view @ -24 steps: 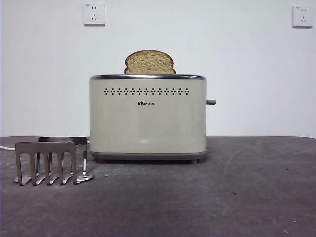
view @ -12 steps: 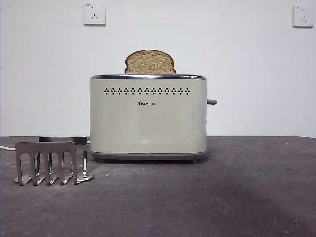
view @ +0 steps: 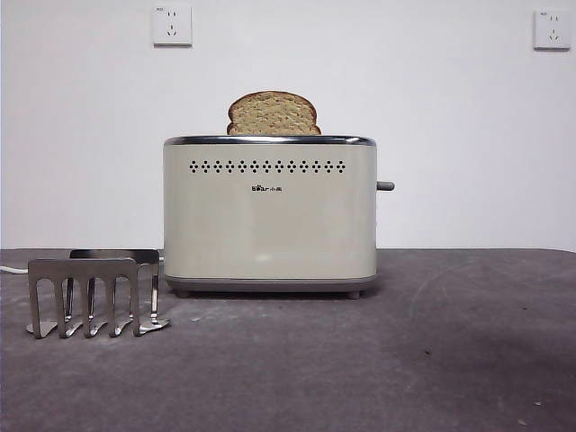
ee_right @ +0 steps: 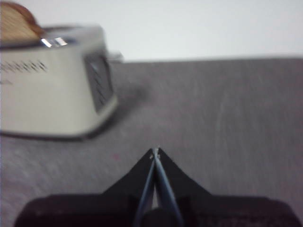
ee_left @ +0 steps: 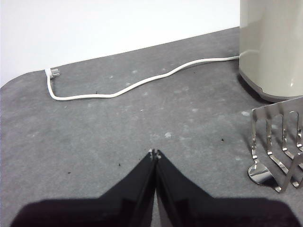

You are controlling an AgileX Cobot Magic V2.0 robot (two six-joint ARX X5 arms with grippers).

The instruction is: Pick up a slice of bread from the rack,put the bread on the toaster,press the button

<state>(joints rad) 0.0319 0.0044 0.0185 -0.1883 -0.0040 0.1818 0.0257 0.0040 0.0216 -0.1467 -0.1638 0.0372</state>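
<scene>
The slice of bread [view: 273,114] stands upright in the top of the cream toaster [view: 270,216], its rounded top above the chrome rim. The button [view: 385,186] juts from the toaster's right end. The grey rack [view: 90,292] stands empty at the front left of the toaster. No gripper shows in the front view. My left gripper [ee_left: 154,153] is shut and empty over the table, with the rack [ee_left: 279,142] and toaster [ee_left: 272,47] off to one side. My right gripper [ee_right: 155,152] is shut and empty, away from the toaster [ee_right: 52,80] and bread [ee_right: 16,23]; this view is blurred.
A white power cord [ee_left: 137,82] with its plug lies on the grey table behind the rack. Two white wall sockets [view: 172,25] sit high on the back wall. The table to the right of the toaster is bare grey surface [view: 468,333].
</scene>
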